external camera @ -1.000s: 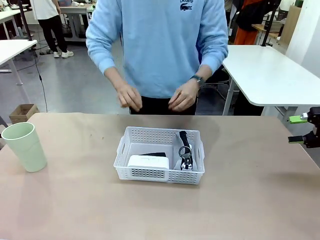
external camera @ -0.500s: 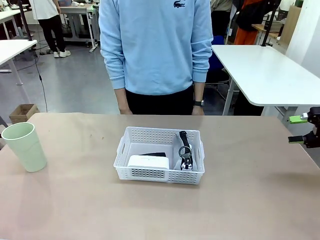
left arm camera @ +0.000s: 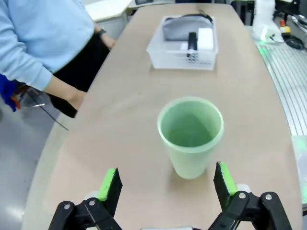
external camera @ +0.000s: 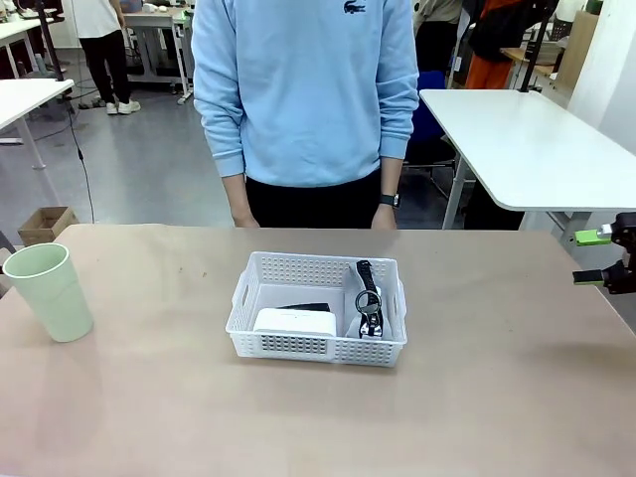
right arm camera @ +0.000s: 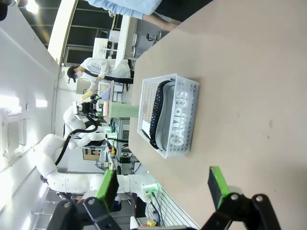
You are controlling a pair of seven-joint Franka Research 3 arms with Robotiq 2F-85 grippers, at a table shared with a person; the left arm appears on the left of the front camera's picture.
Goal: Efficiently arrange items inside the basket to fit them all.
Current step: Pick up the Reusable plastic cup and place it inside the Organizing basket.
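Note:
The white lattice basket (external camera: 318, 346) sits mid-table. Inside it lie a white block (external camera: 295, 321) at the front left and the grey case with its black edge (external camera: 369, 295) on the right, with a black object behind the block. The left wrist view shows the basket (left arm camera: 180, 61) farther off with the grey case (left arm camera: 181, 28), black object and block (left arm camera: 205, 38). The pale green cup (external camera: 50, 291) stands upright at the table's left. My left gripper (left arm camera: 166, 178) is open just short of the cup (left arm camera: 190, 132). My right gripper (external camera: 588, 257) is open and empty at the table's right edge, facing the basket (right arm camera: 180, 115).
A person in a light blue sweater (external camera: 303, 89) stands at the far edge, arms hanging, hands near the table edge (external camera: 241, 220). Both hands appear in the left wrist view. Bare tabletop (external camera: 497, 397) surrounds the basket. White tables stand behind.
The person has lowered both hands from above the basket to their sides and straightened up. Basket, cup and my right arm have not moved; my left gripper has moved lower.

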